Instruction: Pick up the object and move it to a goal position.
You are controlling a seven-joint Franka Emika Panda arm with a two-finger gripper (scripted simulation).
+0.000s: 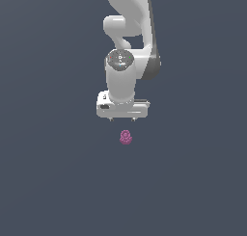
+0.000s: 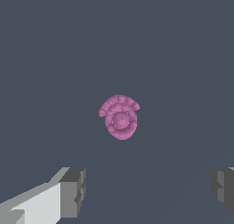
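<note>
The dark grey worktop (image 1: 53, 182) fills both views and carries nothing but the one task thing; no goal marker shows on it anywhere, so where the object must end up cannot be read from these pictures.

Above it hangs the white arm (image 1: 128, 32), its wrist pointing straight down. The claw (image 1: 122, 119) sits at the bottom of that wrist with only the short tips of its fingers showing under the white hand body in the exterior view. In the wrist view the two grey fingertips (image 2: 73, 191) stand far apart at opposite sides of the picture with bare worktop between them, so the claw is spread wide and holds nothing.

The object (image 1: 126, 137), a small magenta-pink bumpy blob, lies on the worktop just below the claw in the exterior view and is clear of both fingers. In the wrist view the object (image 2: 119, 117) lies ahead of the gap between the fingertips, not yet inside it.

By my judgement the task is at its start: the approach is partly made, while the descent, the closing, the lift and the carry to the goal are all left.

As for its pose, the blob looks nearly round seen from above, with a ringed face turned up toward the camera; it may stand slightly taller than wide, but at this size any long axis is hard to make out.
</note>
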